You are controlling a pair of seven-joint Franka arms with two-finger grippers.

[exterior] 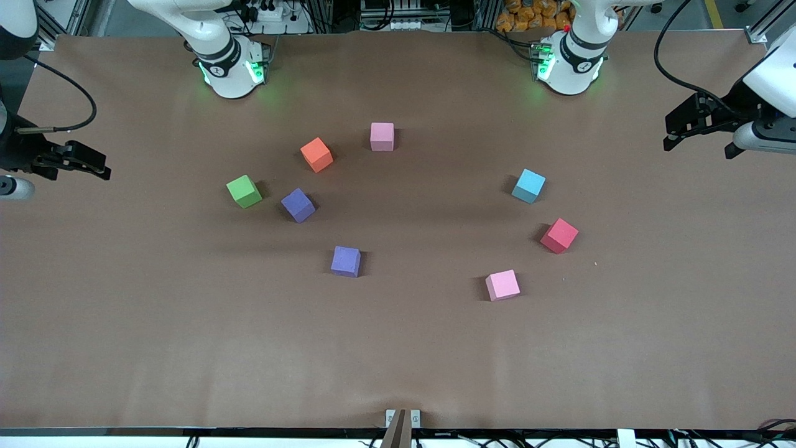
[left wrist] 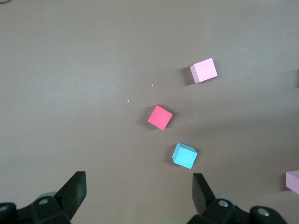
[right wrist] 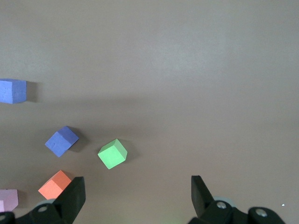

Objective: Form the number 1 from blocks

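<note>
Five task blocks lie scattered on the brown table. One light pink block (exterior: 382,136) (right wrist: 8,199) sits toward the robots' bases, the other pink block (exterior: 502,285) (left wrist: 203,70) nearer the front camera. Two purple blocks (exterior: 298,205) (exterior: 346,261) (right wrist: 61,141) (right wrist: 12,90) lie toward the right arm's end. The red block (exterior: 559,236) (left wrist: 160,117) lies toward the left arm's end. My left gripper (exterior: 683,127) (left wrist: 139,191) hangs open and empty over the table's left-arm end. My right gripper (exterior: 87,163) (right wrist: 138,191) hangs open and empty over the right-arm end. Both arms wait.
A green cube (exterior: 244,191) (right wrist: 112,153) and an orange cube (exterior: 316,154) (right wrist: 55,184) lie beside the purple blocks. A light blue cube (exterior: 528,185) (left wrist: 184,155) sits beside the red block, closer to the bases. The two arm bases stand along the table's edge farthest from the front camera.
</note>
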